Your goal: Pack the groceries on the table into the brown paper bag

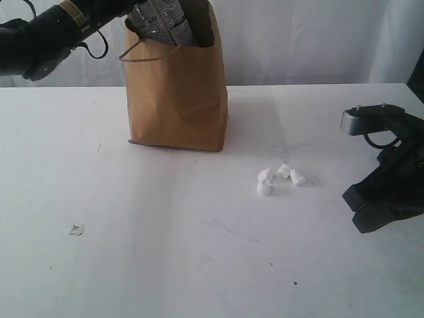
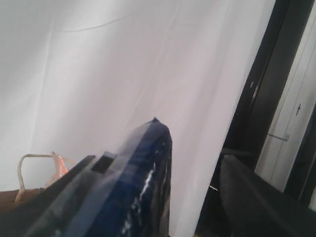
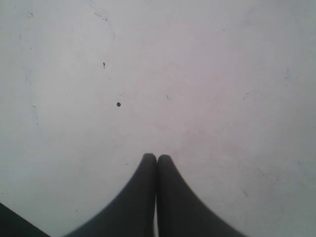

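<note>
The long dark-blue/cream packet is seen end-down, slightly tilted, in the mouth of the brown paper bag, between the parted jaws of the left claw; the right claw is closed and empty.

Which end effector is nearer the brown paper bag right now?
Left. The left end effector is at the brown paper bag's open top; the right end effector is low over the table, well away from it.

The white surface carries a brown paper bag standing upright at the far left-middle, four small white lumps clustered right of centre, and a grey scrap near left.
</note>
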Action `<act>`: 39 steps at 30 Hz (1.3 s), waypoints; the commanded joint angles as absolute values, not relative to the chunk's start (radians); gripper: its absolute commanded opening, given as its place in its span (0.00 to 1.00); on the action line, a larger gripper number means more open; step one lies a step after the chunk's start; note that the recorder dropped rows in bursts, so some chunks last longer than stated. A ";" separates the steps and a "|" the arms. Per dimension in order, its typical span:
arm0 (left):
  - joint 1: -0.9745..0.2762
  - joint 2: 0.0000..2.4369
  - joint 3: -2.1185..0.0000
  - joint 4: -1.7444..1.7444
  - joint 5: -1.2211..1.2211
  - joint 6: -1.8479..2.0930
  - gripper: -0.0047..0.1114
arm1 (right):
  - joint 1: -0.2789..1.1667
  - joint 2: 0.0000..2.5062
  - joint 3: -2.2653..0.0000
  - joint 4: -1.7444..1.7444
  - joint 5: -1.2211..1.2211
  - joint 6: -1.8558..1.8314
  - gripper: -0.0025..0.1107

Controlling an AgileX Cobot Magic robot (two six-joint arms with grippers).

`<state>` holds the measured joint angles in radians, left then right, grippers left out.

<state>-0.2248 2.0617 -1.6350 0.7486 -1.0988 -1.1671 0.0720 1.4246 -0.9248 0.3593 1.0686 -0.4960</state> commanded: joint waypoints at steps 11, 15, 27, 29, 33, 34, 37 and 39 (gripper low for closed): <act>-0.059 2.035 -1.642 0.584 -1.221 -1.174 0.66 | 0.069 1.423 -0.917 0.369 1.051 -0.492 0.02; 0.016 2.035 -1.642 0.594 -1.221 -1.185 0.58 | 0.069 1.423 -0.917 0.369 1.049 -0.492 0.02; 0.230 1.960 -1.636 1.202 -0.789 -1.434 0.04 | 0.069 1.423 -0.917 0.361 0.879 -0.492 0.02; 0.230 1.919 -1.636 1.382 -0.561 -1.587 0.04 | 0.069 1.423 -0.917 0.338 0.867 -0.492 0.02; 0.224 1.838 -1.631 1.744 -0.379 -2.089 0.04 | 0.069 1.423 -0.917 0.221 0.845 -0.417 0.02; 0.224 1.818 -1.615 1.744 -0.362 -2.115 0.04 | 0.069 1.425 -0.917 0.190 0.827 -0.369 0.02; 0.186 1.729 -1.537 1.744 -0.222 -2.115 0.04 | 0.069 1.444 -0.927 0.129 0.743 -0.263 0.02; 0.147 1.652 -1.456 1.744 -0.129 -2.113 0.04 | 0.069 1.481 -0.952 0.148 0.731 -0.259 0.02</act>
<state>0.1936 1.7468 -1.5444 1.7160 -0.2410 -2.0795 0.0720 1.4455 -0.9277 0.1582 0.7733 -0.3011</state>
